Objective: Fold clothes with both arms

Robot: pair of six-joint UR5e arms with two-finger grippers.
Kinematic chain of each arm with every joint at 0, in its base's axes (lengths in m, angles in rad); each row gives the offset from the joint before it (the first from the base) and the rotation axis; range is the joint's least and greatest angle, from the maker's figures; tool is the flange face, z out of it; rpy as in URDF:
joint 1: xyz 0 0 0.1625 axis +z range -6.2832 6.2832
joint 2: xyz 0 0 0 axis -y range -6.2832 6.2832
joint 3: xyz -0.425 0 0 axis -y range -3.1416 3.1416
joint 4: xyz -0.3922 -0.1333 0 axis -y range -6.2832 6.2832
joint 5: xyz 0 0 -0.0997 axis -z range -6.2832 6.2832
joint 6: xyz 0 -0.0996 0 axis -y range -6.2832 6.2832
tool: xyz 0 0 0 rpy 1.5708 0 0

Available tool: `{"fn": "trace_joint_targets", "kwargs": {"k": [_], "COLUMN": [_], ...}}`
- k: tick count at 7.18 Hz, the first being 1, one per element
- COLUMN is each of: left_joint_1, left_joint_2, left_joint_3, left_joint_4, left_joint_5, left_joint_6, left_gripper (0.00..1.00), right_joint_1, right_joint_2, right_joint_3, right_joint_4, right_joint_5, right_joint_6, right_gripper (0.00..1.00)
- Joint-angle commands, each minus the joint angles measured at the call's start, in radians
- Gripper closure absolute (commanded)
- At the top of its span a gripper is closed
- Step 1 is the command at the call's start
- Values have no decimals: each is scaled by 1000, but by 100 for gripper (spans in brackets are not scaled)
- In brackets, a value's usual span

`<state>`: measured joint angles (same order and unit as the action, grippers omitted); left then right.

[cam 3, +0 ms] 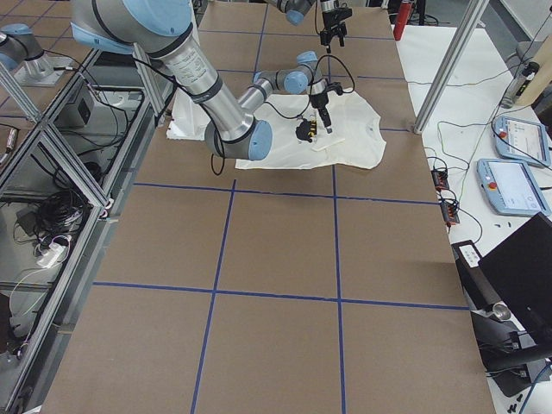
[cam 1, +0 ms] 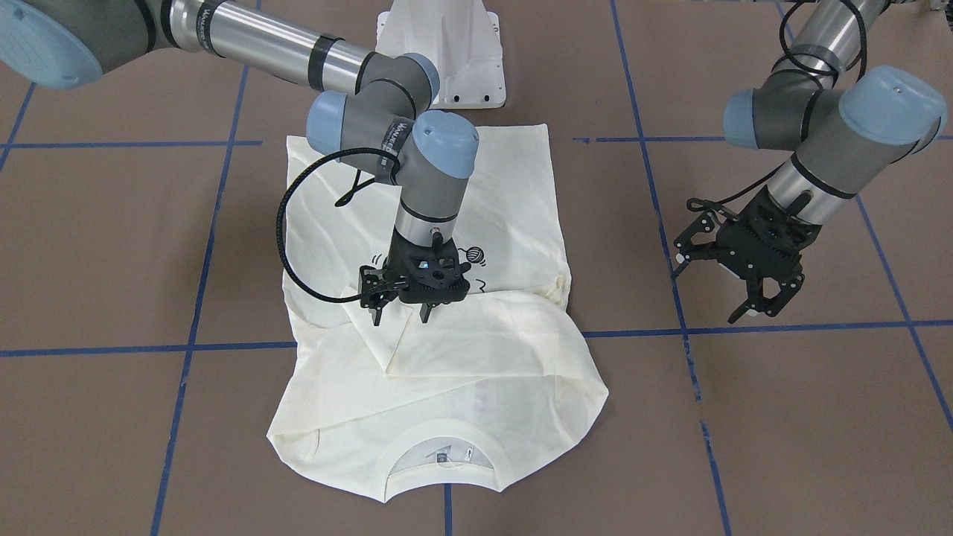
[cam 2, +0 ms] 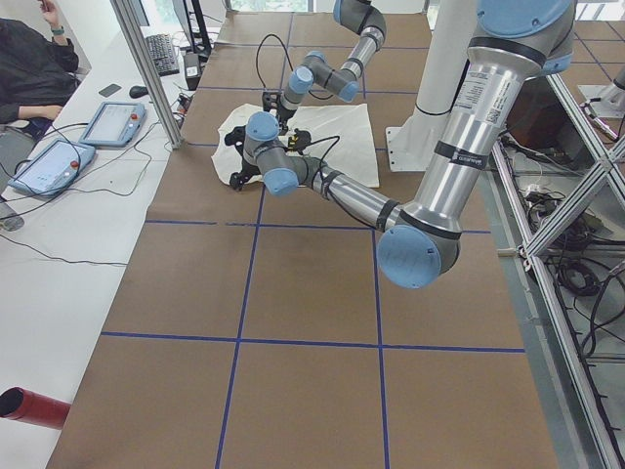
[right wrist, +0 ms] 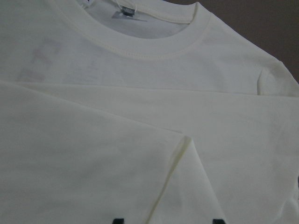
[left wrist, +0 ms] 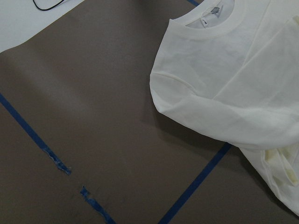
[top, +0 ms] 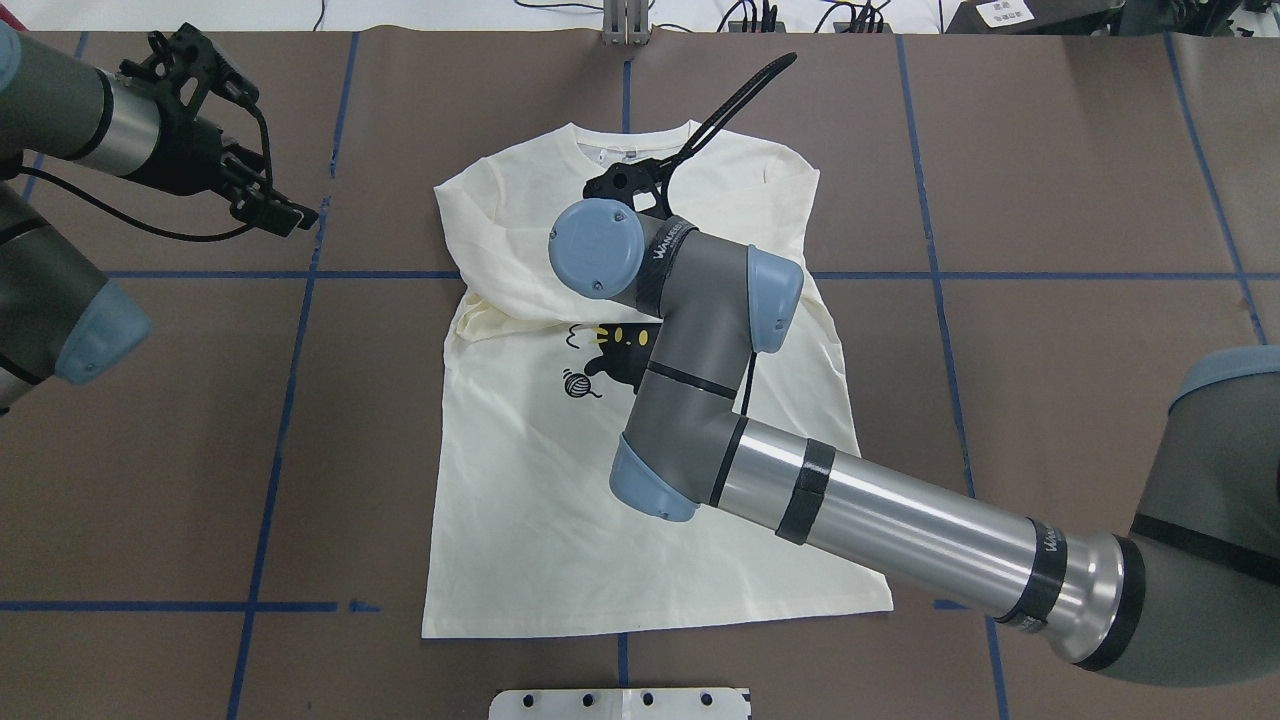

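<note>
The clothes are one cream long-sleeved T-shirt (cam 1: 476,350) (top: 530,500), flat on the brown table with its black cat print (top: 620,350) facing up. Both sleeves lie folded across the chest, and the collar (cam 1: 443,454) points away from the robot. My right gripper (cam 1: 400,314) hangs open just above the crossed sleeves, holding nothing; the wrist hides most of it in the overhead view. In the right wrist view the sleeve edge (right wrist: 173,163) lies just ahead of the fingertips. My left gripper (cam 1: 715,294) (top: 255,135) hovers open over bare table beside the shirt's shoulder (left wrist: 187,98).
The white pedestal base (cam 1: 447,52) stands at the shirt's hem side. Blue tape lines (cam 1: 782,327) grid the table. In the exterior left view a seated person (cam 2: 29,68) and two tablets (cam 2: 107,122) sit on the white bench past the table's far edge.
</note>
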<state>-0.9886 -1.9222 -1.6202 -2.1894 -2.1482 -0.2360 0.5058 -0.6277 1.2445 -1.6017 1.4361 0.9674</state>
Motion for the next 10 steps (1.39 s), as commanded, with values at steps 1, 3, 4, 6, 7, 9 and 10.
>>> {"fn": "trace_joint_targets", "kwargs": {"k": [1,3,4,6,7,9,10], "left_joint_1": [2,4,4,5,5,5,5], "left_joint_2": [-1,-1,-1,-1,-1,-1,-1], "left_joint_3": [2,0,0,2,0,0,0], "left_joint_4": [-1,-1,-1,-1,-1,-1,-1], "left_joint_5": [-1,-1,-1,-1,-1,-1,-1], "left_joint_6": [-17,-17,-17,-17,-17,-17,-17], "left_gripper": [0,0,0,0,0,0,0], "right_joint_1": [-12,-12,-16,-19,-21,-21,-21], "right_joint_2": [2,0,0,-3,-1,-3,-3], "right_joint_3": [-4,-10,-11,-13,-13,-13,-13], "right_joint_4": [0,0,0,-1,-1,-1,-1], "right_joint_5": [-6,-6,-6,-6,-6,-6,-6], "right_joint_6": [-1,-7,-9,-12,-12,-13,-13], "right_gripper": [34,35,38,42,53,77,98]}}
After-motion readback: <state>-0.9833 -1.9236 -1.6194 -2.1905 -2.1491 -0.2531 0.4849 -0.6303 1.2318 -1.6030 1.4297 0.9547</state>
